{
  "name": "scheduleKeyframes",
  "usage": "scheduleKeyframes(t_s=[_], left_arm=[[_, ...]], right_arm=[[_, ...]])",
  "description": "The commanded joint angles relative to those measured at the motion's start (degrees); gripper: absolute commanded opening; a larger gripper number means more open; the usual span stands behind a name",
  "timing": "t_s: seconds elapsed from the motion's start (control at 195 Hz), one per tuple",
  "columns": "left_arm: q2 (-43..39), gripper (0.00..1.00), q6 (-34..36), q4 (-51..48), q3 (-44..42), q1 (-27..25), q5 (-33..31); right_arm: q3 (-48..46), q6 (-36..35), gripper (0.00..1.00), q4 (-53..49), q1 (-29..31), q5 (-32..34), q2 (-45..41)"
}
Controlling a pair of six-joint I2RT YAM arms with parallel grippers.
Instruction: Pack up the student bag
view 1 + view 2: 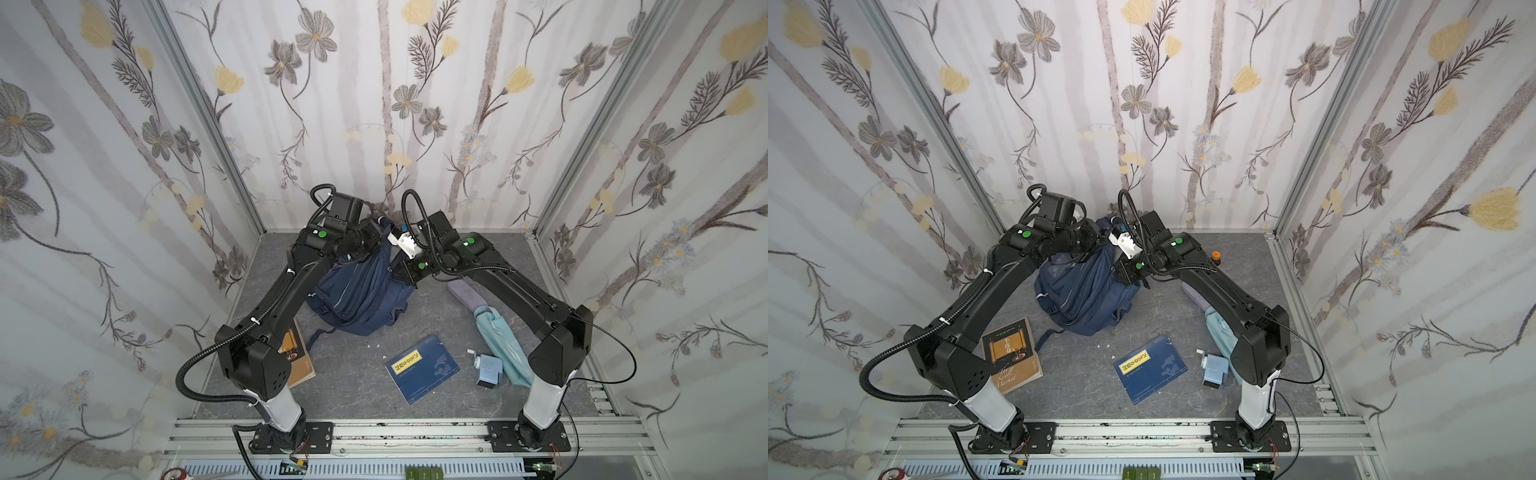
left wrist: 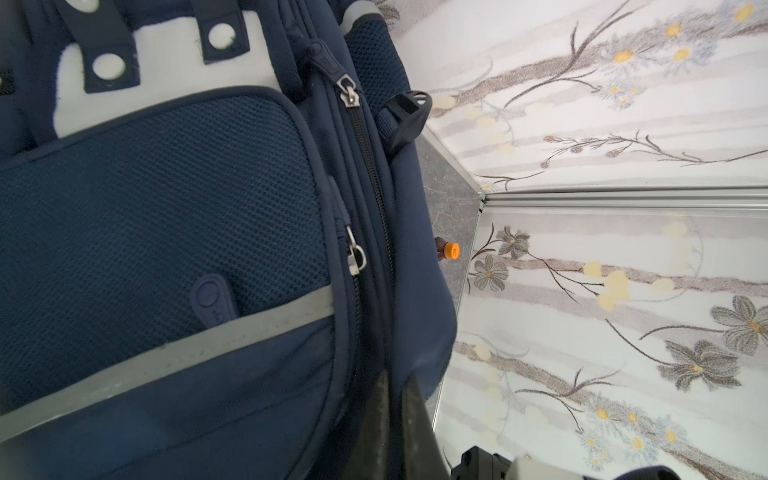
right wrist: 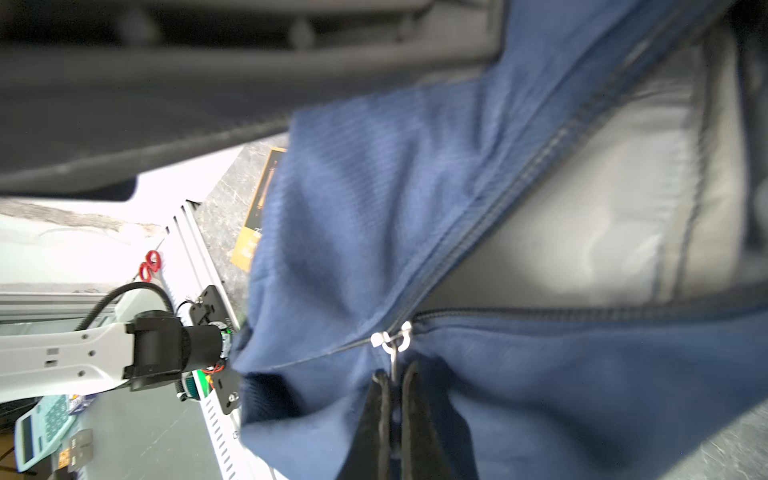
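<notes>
- student bag (image 1: 361, 291) sat mid-table toward the back wall, between both arms, its main zip partly open and pale lining showing in the right wrist view.
- brown book (image 1: 1013, 357) lay unpacked at far left on the table (image 1: 353, 386); a sagging bag could slump toward it.
- left gripper (image 2: 397, 384) was clenched on a fold of the bag's side fabric; if that thin pinch slipped, the bag would likely collapse and the zip line go slack.
- right gripper (image 3: 395, 378) was pinched shut on the zip pull (image 3: 392, 357); the small metal tab could slide out of the jaws, or bunched cloth by the slider could jam the zip.
- blue booklet (image 1: 422, 368) lay in front of the bag, outside it.
- orange-capped bottle (image 1: 1215, 254) stood at back right, near the right arm; a wide swing risked knocking it over.
</notes>
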Motion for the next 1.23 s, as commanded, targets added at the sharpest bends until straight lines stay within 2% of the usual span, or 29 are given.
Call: scheduleKeyframes(t_s=[0.0,0.189,0.287,0.435,0.507,0.548,0.574,0.604,0.645,0.737,0.855,0.958,1.224], left_arm=[[-0.8,0.00,-3.5,10.9,0.0,0.1,-3.1],[1.1,0.00,-3.7,10.4,1.6,-0.3,-7.8],[1.8,0.00,-3.9,10.0,2.8,-0.5,-9.4],[1.5,0.00,-3.4,10.4,3.4,-0.8,-8.8],[0.4,0.00,0.0,10.5,2.9,-0.7,-7.7],[-0.3,0.29,3.0,9.4,2.7,-0.6,-6.7],[-0.6,0.43,5.0,7.7,2.9,-0.5,-6.5],[-1.2,0.53,7.5,5.6,2.9,-0.4,-6.4],[-2.0,0.59,11.4,3.3,2.7,0.0,-5.3],[-3.9,0.65,19.5,-1.5,0.7,0.9,-2.9],[-4.7,0.67,29.5,-7.5,-2.1,1.4,0.4],[-4.4,0.67,35.2,-10.6,-5.7,1.3,1.7],[-5.3,0.65,42.9,-3.2,-14.1,1.1,0.8]], right_arm=[[2.0,1.8,0.00,-1.6,0.5,-4.7,-0.7],[2.4,4.3,0.00,0.2,1.9,-8.4,-2.1],[0.6,4.1,0.00,0.3,1.6,-7.9,-1.5],[-1.9,3.5,0.00,0.5,-0.4,-6.0,0.3],[-1.9,3.3,0.00,1.7,-1.4,-5.6,0.3],[-1.7,3.5,0.00,2.7,-2.2,-5.5,0.1],[-1.5,3.6,0.00,3.4,-2.7,-5.5,0.0],[-1.3,3.8,0.00,4.0,-3.2,-5.6,-0.1],[-1.0,3.8,0.00,4.7,-3.9,-5.6,-0.1],[-0.6,2.6,0.00,5.2,-5.2,-5.9,0.3],[-0.8,-0.9,0.00,4.6,-6.0,-6.3,0.5],[-1.2,-4.3,0.00,3.6,-6.2,-6.0,0.5],[-2.2,-7.0,0.00,2.3,-6.3,-5.9,0.9]])
